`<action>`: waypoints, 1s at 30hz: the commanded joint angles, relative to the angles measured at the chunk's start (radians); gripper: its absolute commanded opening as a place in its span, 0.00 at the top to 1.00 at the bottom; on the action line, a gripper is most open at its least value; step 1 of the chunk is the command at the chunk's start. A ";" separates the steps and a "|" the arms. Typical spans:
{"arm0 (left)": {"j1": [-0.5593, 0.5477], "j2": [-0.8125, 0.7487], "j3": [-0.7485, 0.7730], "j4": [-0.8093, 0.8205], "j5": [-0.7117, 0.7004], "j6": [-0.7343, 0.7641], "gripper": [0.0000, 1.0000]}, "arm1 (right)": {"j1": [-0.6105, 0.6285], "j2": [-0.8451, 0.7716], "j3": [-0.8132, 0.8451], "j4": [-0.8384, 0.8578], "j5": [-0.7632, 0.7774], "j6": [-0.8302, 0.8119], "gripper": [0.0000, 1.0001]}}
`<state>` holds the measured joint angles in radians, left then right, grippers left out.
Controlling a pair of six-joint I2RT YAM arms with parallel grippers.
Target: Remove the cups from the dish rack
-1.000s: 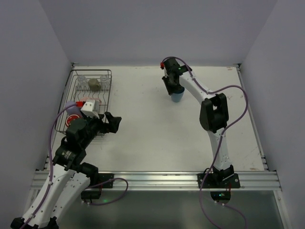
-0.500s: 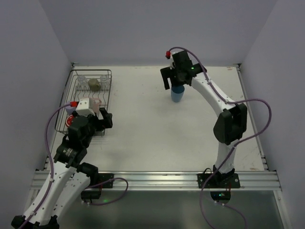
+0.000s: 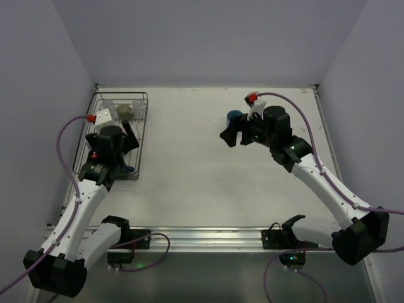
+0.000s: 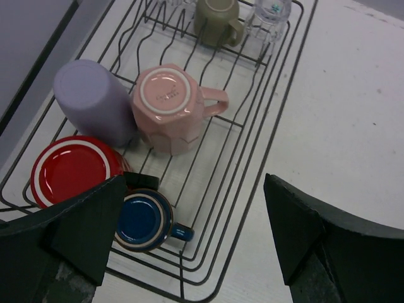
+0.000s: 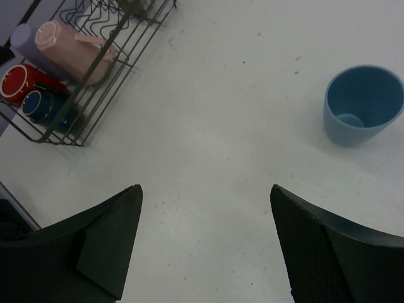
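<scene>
The dark wire dish rack [image 4: 276, 129] holds several cups upside down: a lavender tumbler [image 4: 93, 101], a pink mug [image 4: 172, 107], a red mug [image 4: 68, 169], a dark blue cup [image 4: 141, 218], a beige-olive mug [image 4: 214, 19] and a clear glass [image 4: 271, 11]. My left gripper [image 4: 192, 224] hovers open above the rack's near end, holding nothing. A light blue cup [image 5: 365, 104] stands upright on the table, also visible from above [image 3: 235, 117]. My right gripper [image 5: 205, 240] is open and empty, drawn back from that cup.
The rack [image 3: 146, 120] sits along the table's left edge by the left wall. The white table [image 3: 189, 164] lies between the rack and the blue cup. Walls enclose the left, back and right sides.
My right gripper opened, left the light blue cup standing on the table and pulled back toward the near side. My left arm swung from beside the rack to above it.
</scene>
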<state>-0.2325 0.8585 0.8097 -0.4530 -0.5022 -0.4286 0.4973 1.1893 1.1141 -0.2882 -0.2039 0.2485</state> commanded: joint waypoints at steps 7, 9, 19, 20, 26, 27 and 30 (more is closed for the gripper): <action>0.108 0.243 0.082 0.126 0.011 -0.009 0.04 | -0.002 -0.076 -0.120 0.147 -0.046 0.049 0.16; 0.133 0.266 0.069 0.151 0.042 0.016 0.02 | -0.003 -0.073 -0.125 0.153 -0.052 0.048 0.16; 0.233 0.362 0.068 0.235 0.169 0.108 0.00 | -0.002 -0.045 -0.125 0.159 -0.069 0.044 0.16; 0.233 0.373 0.075 0.241 0.174 0.113 0.00 | -0.002 -0.046 -0.125 0.162 -0.069 0.046 0.16; 0.260 0.470 0.111 0.273 0.195 0.139 0.00 | -0.002 -0.050 -0.126 0.162 -0.068 0.046 0.16; 0.262 0.481 0.120 0.272 0.180 0.145 0.00 | -0.002 -0.048 -0.126 0.162 -0.068 0.044 0.16; 0.265 0.523 0.137 0.275 0.177 0.157 0.00 | -0.002 -0.045 -0.126 0.164 -0.068 0.043 0.16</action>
<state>0.0212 1.3598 0.8913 -0.2401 -0.3218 -0.3126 0.4969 1.1446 0.9924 -0.1753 -0.2562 0.2878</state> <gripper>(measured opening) 0.997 0.843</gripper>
